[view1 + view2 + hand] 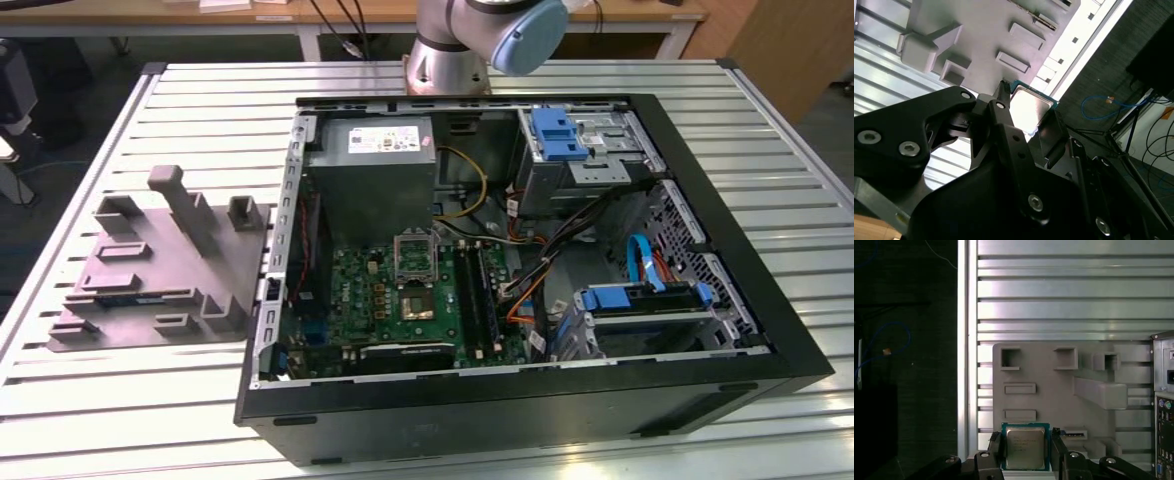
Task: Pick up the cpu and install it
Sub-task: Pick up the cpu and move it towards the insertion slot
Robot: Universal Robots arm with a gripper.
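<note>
Item: cpu (1025,447), a small flat square chip with a pale silvery metal top and a green rim, seen in both wrist views (1029,105). Position: pinched between the two black fingers of the hand (1026,441), one finger (995,447) against each opposite edge, metal top facing the first wrist camera. Hand (1028,113): pressed onto the chip, jaws closed only as far as its width allows. Beyond the held chip lies the grey plastic tray (1054,400) with its upright blocks and shallow recesses; the chip sits in line with the tray's near edge in the first wrist view, and appears raised clear of it. Tray (147,290): resting on the slatted metal table (200,400), toward the exterior view's left, just beside the open black computer case (534,405). Case contents: green motherboard (400,290), grey power-supply box (380,180), blue drive brackets, assorted cables. Arm (467,40): base standing at the far edge of the table, behind the case.
</note>
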